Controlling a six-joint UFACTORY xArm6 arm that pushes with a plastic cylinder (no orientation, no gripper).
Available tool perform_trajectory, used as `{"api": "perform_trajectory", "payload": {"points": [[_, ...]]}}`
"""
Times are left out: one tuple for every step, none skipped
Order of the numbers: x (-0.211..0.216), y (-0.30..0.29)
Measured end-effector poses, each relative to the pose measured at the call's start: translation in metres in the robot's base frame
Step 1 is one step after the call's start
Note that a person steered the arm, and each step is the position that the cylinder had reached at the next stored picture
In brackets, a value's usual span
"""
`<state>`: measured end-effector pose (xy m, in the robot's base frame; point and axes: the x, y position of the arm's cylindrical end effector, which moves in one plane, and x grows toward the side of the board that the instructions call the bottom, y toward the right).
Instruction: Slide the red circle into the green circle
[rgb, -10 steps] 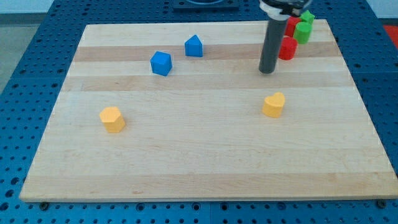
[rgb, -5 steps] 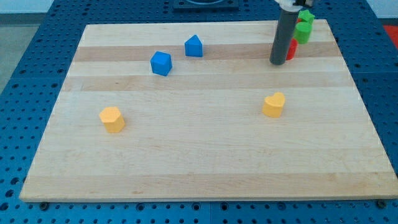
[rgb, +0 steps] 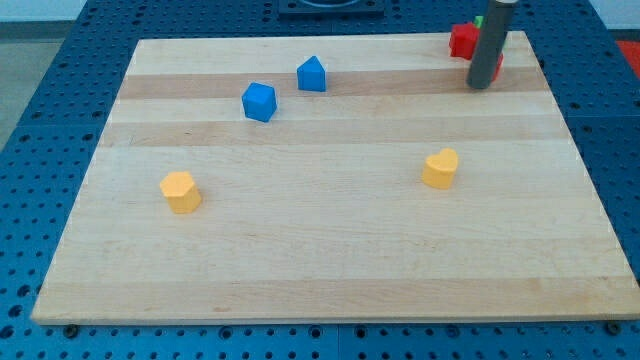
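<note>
My tip (rgb: 481, 86) stands near the board's top right corner. The dark rod covers most of the blocks there. A thin red sliver (rgb: 499, 64) shows at the rod's right edge, just above the tip; it looks like the red circle, touching the rod. Only a small green edge (rgb: 479, 19) shows at the rod's left side near the view's top; I cannot tell which green block it is. Another red block (rgb: 461, 40) sits just left of the rod.
A blue block (rgb: 258, 101) and a second blue block (rgb: 312, 74) sit at the upper middle of the wooden board (rgb: 320, 250). A yellow block (rgb: 181, 190) lies at the left, and a yellow heart (rgb: 440, 168) lies right of centre.
My tip has moved right and up towards the top right corner. The red circle went with it and is now mostly hidden behind the rod, as are the green blocks.
</note>
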<state>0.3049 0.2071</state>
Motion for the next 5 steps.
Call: {"api": "perform_trajectory", "payload": {"points": [[-0.001,0.013],[-0.017,0.013],[-0.022,0.013],[-0.013,0.013],[0.010,0.013]]}}
